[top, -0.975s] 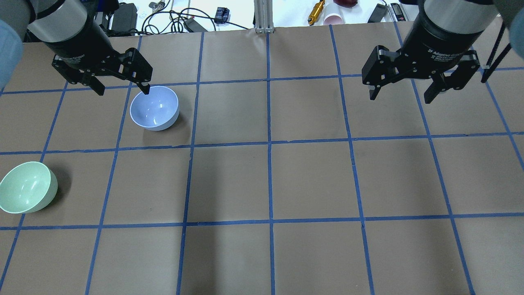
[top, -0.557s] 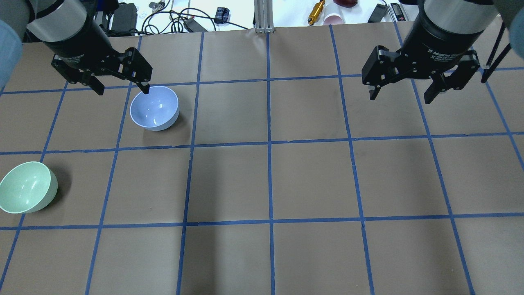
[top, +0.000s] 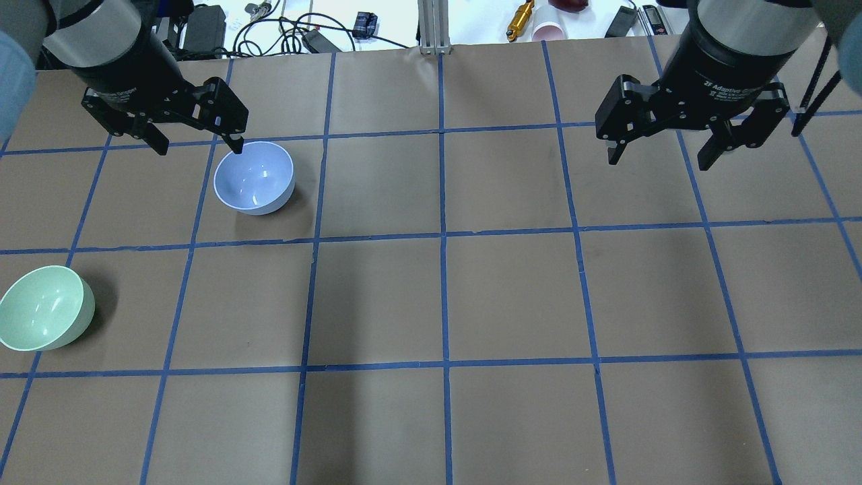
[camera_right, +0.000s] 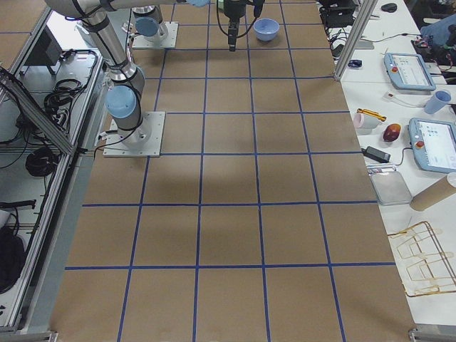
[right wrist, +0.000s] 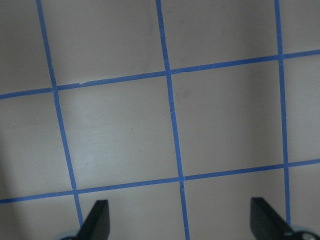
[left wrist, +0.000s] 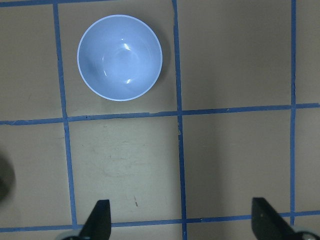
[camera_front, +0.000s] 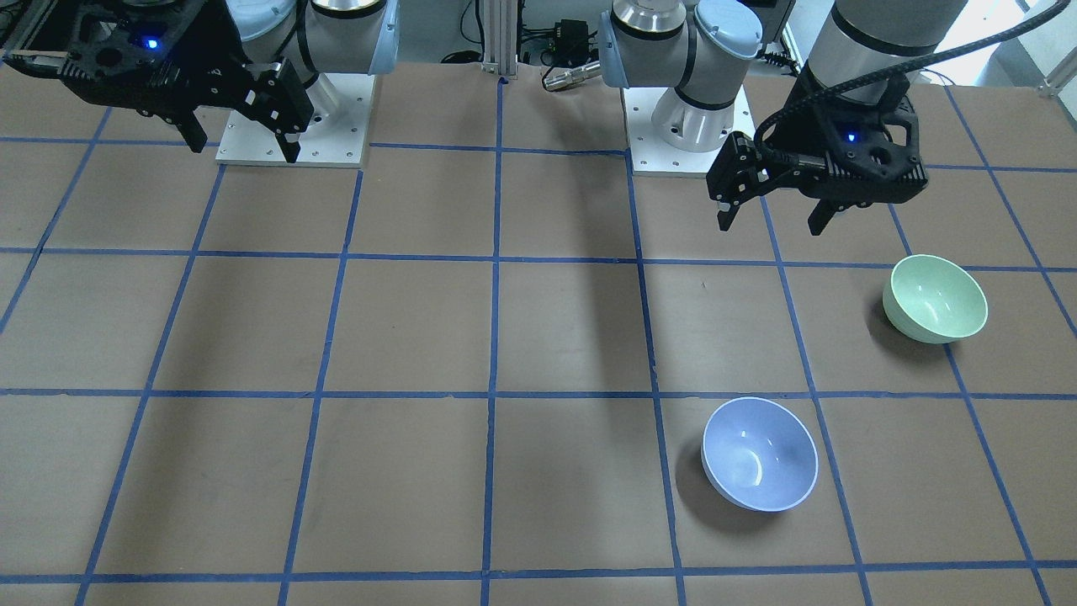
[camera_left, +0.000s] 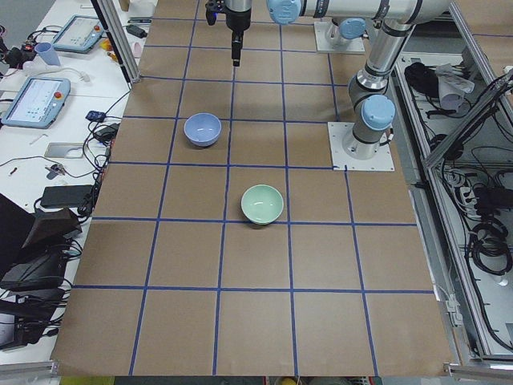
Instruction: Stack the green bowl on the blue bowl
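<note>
The green bowl (top: 46, 316) stands upright on the table's left half, near me; it also shows in the front view (camera_front: 934, 299). The blue bowl (top: 254, 177) stands upright farther away and to the right of it, also in the front view (camera_front: 760, 454) and the left wrist view (left wrist: 120, 57). My left gripper (top: 199, 147) is open and empty, high above the table, just left of the blue bowl in the overhead view. My right gripper (top: 658, 162) is open and empty, high over the right half, far from both bowls.
The table (top: 444, 296) is covered in brown paper with a blue tape grid. Beyond its far edge lie cables, tools and a cup (top: 549, 30). The arms' base plates (camera_front: 290, 126) sit on the robot's side.
My left gripper has barely moved, still open. The bowls and the right gripper have not moved.
</note>
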